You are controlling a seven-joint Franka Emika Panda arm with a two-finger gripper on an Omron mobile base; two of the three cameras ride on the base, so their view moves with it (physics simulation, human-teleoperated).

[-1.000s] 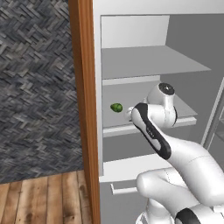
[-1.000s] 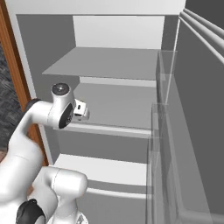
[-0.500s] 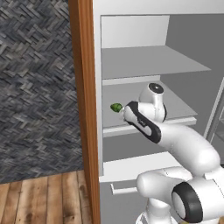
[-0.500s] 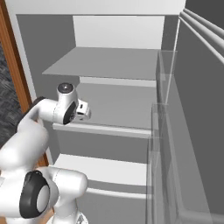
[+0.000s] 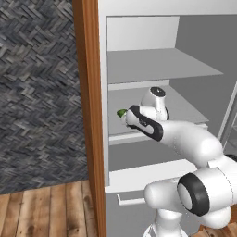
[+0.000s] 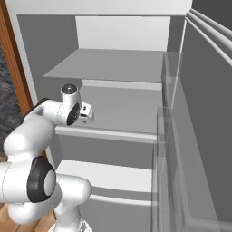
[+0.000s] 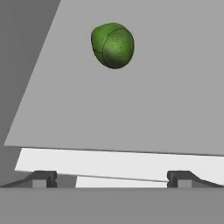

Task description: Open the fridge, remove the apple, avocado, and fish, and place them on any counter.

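Arm reaching into the open fridge (image 5: 139,69) toward the avocado (image 7: 112,45).
The avocado is lying on the fridge's middle shelf (image 7: 144,109), near its left wall, apart from the gripper (image 7: 109,178), whose fingers (image 7: 41,178) are standing wide apart and empty; in the left base view the fruit is probably the green bit peeking past the wrist (image 5: 121,112).

The arm's wrist covers most of the avocado (image 5: 122,113) in the left base view, leaving a green sliver. The fridge (image 6: 136,68) runs past every frame's edges.
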